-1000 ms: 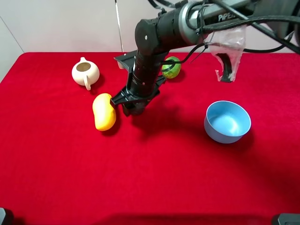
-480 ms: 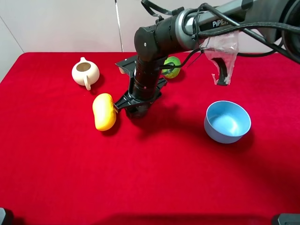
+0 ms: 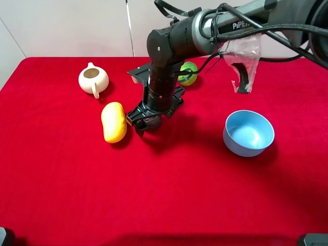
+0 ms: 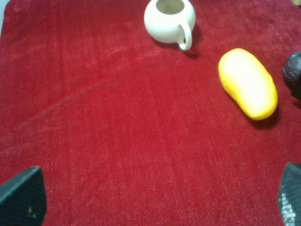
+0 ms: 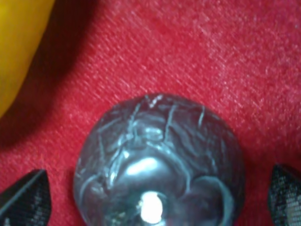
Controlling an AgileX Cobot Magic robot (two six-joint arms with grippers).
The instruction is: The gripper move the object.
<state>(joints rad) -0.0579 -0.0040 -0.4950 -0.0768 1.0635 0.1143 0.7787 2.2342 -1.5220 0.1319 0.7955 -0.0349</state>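
Red cloth (image 3: 169,205) covers the whole table, a soft, fuzzy weave with faint brush streaks in it, and a plain pale wall (image 3: 61,25) stands behind. There's a cream teapot (image 3: 93,79), round and matte, then a smooth, waxy yellow mango (image 3: 114,121). A green fruit (image 3: 188,73) sits half hidden behind the arm, and a sky-blue bowl (image 3: 248,132) is well off to the right.

The right gripper (image 3: 148,123) reaches across the middle and hangs straight down over the dark ball (image 5: 157,165), which sits on the cloth just beside the mango. The ball is glossy, almost black-purple, laced with pale wrinkled veins and catching a bright glint. The gripper's mesh-textured fingertips (image 5: 26,197) are spread to either side of it, with red cloth showing in both gaps.

The left gripper (image 4: 157,200) hangs over bare cloth with its tips wide apart.
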